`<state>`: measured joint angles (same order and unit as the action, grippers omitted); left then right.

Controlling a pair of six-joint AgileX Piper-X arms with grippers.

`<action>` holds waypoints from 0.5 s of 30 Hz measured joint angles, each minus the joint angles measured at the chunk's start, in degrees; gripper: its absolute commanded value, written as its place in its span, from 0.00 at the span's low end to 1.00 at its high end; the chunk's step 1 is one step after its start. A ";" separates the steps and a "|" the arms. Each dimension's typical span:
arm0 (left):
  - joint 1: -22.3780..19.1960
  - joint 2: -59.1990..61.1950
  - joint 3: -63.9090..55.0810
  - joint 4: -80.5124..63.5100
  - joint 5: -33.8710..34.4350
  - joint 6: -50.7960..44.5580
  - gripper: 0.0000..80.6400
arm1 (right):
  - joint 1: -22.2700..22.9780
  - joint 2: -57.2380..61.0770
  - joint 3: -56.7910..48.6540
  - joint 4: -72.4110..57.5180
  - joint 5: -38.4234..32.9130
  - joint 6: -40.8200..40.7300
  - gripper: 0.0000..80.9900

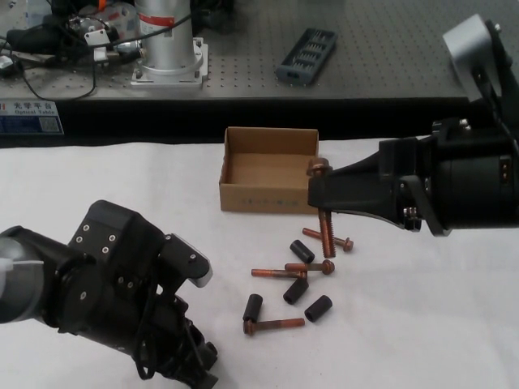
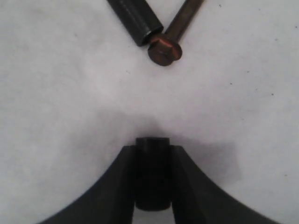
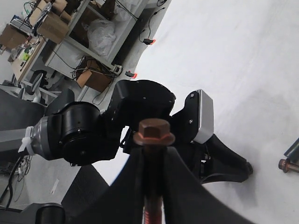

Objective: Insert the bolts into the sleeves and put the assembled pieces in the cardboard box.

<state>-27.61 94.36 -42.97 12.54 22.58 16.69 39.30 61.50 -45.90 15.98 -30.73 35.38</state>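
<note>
The white cloth (image 1: 97, 186) covers the tabletop. Beyond its far edge is a perforated metal table (image 1: 389, 49) carrying a metal post (image 1: 166, 40), a grey rack (image 1: 306, 53) and cables (image 1: 40, 40) at its left end.

The cardboard box (image 1: 270, 193) sits open near the middle of the cloth's far edge. Just in front of its right front corner, the right gripper (image 1: 316, 194) is clenched on one copper bolt (image 1: 326, 223). The bolt stands about upright, with its hex head above the fingers and its threaded end pointing down at the pile.

That pile lies right of the tabletop's centre, between the box and the near edge. Four bolts lie flat:
- the farthest bolt (image 1: 328, 237)
- a second bolt (image 1: 312, 266)
- a third bolt (image 1: 276, 273)
- the nearest bolt (image 1: 274, 325), which lies roughly along the near edge

Four black sleeves lie among them, each at its own angle:
- the far sleeve (image 1: 302, 251)
- the middle sleeve (image 1: 295, 290)
- the right sleeve (image 1: 318, 308)
- the left sleeve (image 1: 253, 307)

The left arm (image 1: 105, 284) is by the near edge, left of the pile. The left gripper (image 2: 152, 154) grasps a fifth sleeve (image 2: 152, 172), whose long axis runs across the fingers.

That makes five bolts and five sleeves.
</note>
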 measured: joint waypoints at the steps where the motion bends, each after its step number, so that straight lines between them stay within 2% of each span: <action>1: 0.00 0.00 -0.38 1.06 0.39 0.00 0.01 | 0.00 0.00 0.00 0.00 0.00 0.00 0.04; 10: 0.00 -4.85 -3.03 6.14 6.02 -0.42 0.01 | -1.83 0.00 0.00 0.00 0.00 -0.34 0.04; 15: 0.00 -10.74 -3.24 6.14 16.41 -3.71 0.01 | -1.82 0.00 0.00 0.00 0.48 -1.31 0.04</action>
<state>-27.61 83.61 -46.21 18.68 38.99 12.97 37.47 61.50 -45.90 15.98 -30.25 34.07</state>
